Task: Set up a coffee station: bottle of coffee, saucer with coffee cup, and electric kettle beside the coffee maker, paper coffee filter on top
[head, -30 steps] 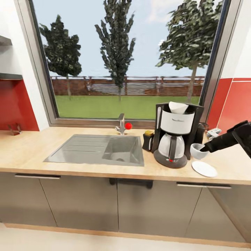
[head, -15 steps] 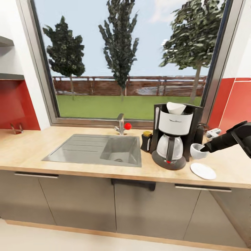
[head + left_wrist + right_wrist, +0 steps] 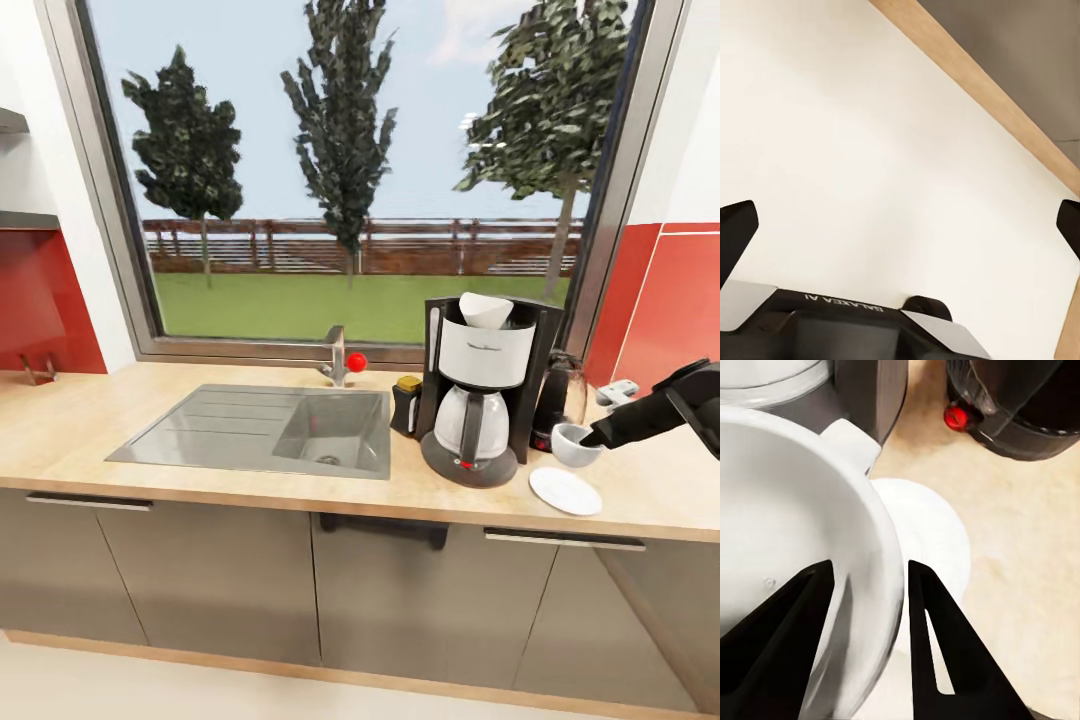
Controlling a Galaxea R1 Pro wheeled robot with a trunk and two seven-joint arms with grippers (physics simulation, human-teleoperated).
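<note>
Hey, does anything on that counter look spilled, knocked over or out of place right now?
Nothing looks spilled or toppled. The only thing not set down is the coffee cup, held above the kitchen countertop by the right gripper pinching its rim, near the empty saucer beside the coffee maker.

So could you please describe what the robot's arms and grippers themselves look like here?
The right arm is matte black and angular, tapering to the right gripper with flat, pointed black fingers. The left gripper has black fingertips and a black body with grey plates and white "GALAXEA AI" lettering.
</note>
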